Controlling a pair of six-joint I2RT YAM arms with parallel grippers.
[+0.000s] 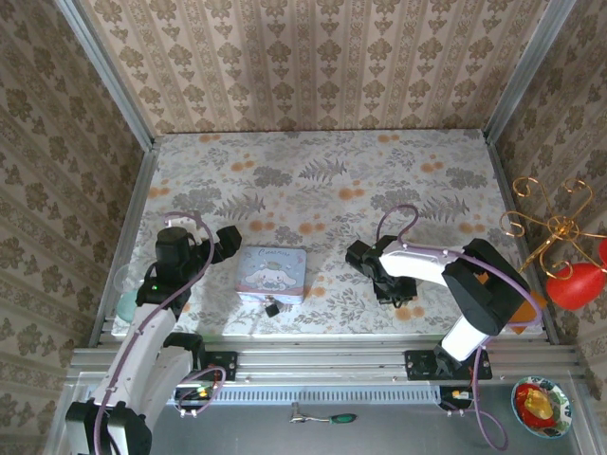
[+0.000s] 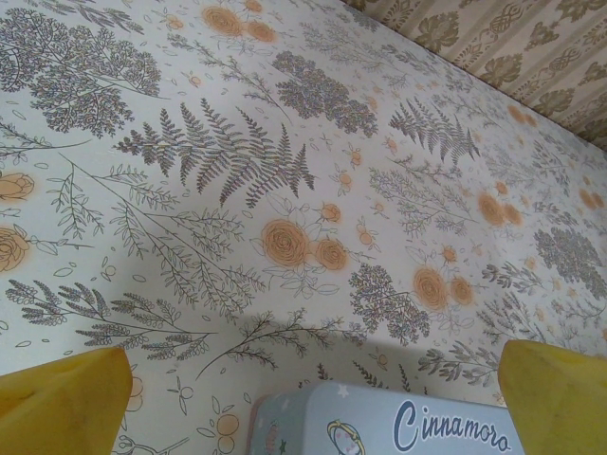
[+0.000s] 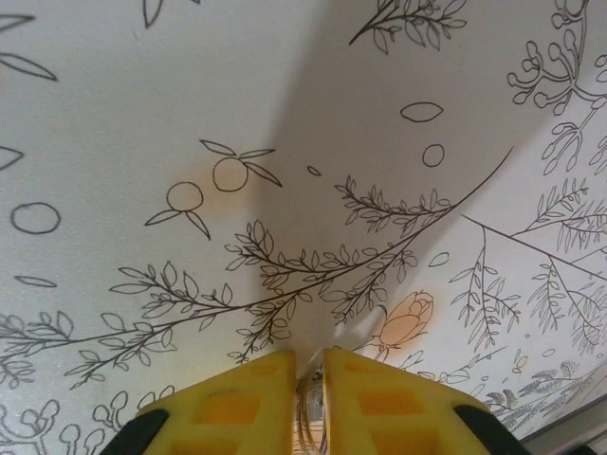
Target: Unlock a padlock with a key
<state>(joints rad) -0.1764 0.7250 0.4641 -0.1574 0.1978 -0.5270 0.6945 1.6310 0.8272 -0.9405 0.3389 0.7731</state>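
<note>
Flowered cloth is covering the table, with a pale-blue tin lying left of centre. The left gripper is hovering by the tin's far edge, fingers spreading wide. The right gripper is reaching down close to the cloth, well apart from the tin, fingers nearly meeting. The padlock is lying against the tin's near edge. A small silvery thing is sitting pinched in the right gripper's narrow gap — I cannot tell what it is.

beige damask-patterned walls enclose a floral-printed tabletop beside what looks like a gold wire stand.
</note>
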